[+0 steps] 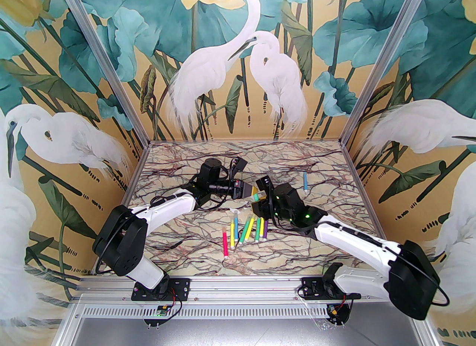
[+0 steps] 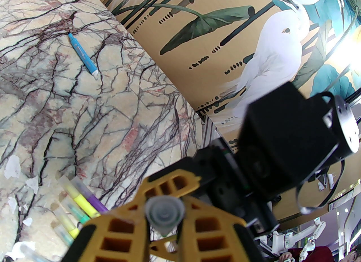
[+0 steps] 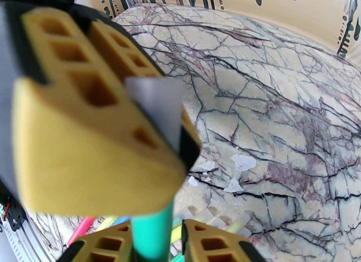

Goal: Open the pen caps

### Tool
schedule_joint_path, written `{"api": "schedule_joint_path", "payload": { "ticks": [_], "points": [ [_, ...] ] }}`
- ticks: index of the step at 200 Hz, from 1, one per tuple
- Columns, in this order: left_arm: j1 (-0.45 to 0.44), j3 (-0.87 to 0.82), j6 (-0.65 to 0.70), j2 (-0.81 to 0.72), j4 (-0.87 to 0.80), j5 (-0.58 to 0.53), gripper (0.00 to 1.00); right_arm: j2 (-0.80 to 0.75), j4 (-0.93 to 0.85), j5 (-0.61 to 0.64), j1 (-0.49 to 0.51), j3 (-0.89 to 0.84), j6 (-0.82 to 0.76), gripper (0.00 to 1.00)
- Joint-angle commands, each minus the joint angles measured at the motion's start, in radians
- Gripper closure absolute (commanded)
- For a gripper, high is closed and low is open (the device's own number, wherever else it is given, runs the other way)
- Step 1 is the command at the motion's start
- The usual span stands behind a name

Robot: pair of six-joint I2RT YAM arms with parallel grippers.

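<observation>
The pen cap [image 2: 165, 213], clear and seen end-on, is pinched between the clenched fingers of the left gripper [image 1: 254, 192], aloft above the middle of the marbled table [image 1: 334, 225]. Its green pen [image 3: 152, 239] runs down between the fingers of the right gripper [image 3: 156, 222], though whether they clamp it cannot be told. The step in hand appears to be the pull-off, which calls for a firm right-side hold and separation along the pen's axis.

The desk [image 1: 334, 188] looks like marble with dark lines. Little white flakes [image 3: 244, 161] lie on it. The walls [image 1: 223, 69] show big white birds.
</observation>
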Motion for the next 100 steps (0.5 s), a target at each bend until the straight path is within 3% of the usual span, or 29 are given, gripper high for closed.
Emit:
{"api": "schedule_joint_path", "payload": {
  "ticks": [1, 43, 100],
  "points": [
    [-0.004, 0.024, -0.002, -0.012, -0.016, -0.009, 0.88, 0.015, 0.043, 0.001, 0.004, -0.006, 0.012, 0.83],
    [-0.004, 0.027, -0.010, -0.007, -0.023, -0.081, 0.95, 0.014, 0.022, -0.002, 0.005, -0.008, 0.000, 0.94],
    [0.000, 0.053, -0.014, -0.007, -0.042, -0.177, 1.00, -0.028, -0.009, 0.001, 0.005, -0.064, -0.016, 1.00]
  ]
}}
